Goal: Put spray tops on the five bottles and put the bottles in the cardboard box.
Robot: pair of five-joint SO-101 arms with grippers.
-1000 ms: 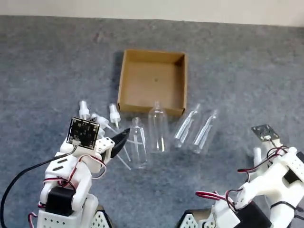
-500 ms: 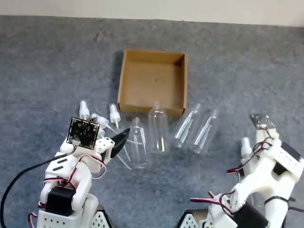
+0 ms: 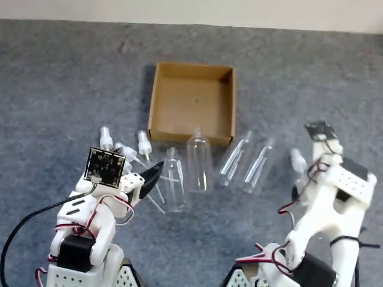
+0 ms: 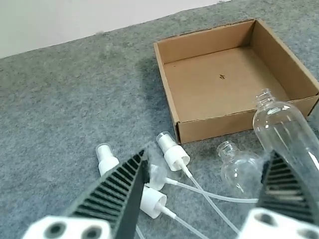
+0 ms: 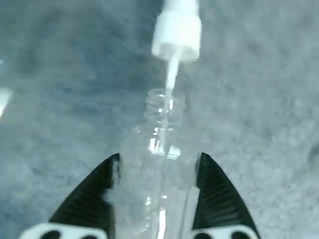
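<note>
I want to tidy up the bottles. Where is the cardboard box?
In the high view the cardboard box sits near the centre, just beyond the row of lying bottles, with loose spray tops by its near left corner.

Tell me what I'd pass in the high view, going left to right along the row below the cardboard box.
First the loose spray tops → short bottle → wide bottle → first slim bottle → second slim bottle → spray top poking from the held bottle.

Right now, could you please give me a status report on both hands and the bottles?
Left hand open, above loose spray tops. Right hand shut on bottle, spray top raised off neck. No bottles in cardboard box.
</note>
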